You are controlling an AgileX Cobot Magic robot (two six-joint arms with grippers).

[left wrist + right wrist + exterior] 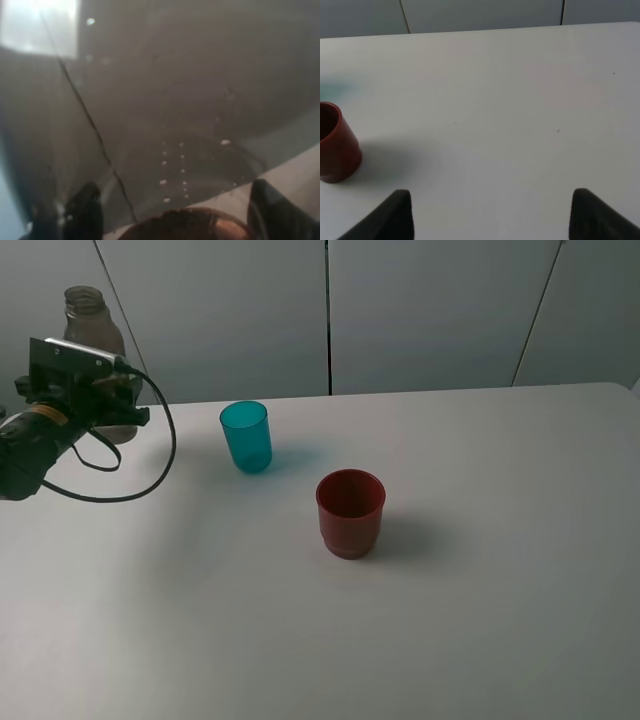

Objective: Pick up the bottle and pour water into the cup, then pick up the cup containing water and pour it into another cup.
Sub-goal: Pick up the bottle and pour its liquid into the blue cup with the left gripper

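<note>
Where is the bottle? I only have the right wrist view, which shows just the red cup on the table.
Observer: Far left in the high view, the bottle is upright and uncapped.
Operator: Is anything holding it?
Observer: Yes. The left claw is shut on it, and its tinted body fills the left wrist view.
Operator: And the other cup?
Observer: The teal cup stands upright, behind and to the left of the red cup and apart from it.

The white table bears an upright translucent teal plastic tumbler left of centre and a stout dark red plastic cup nearer, right of it, apart.
</note>
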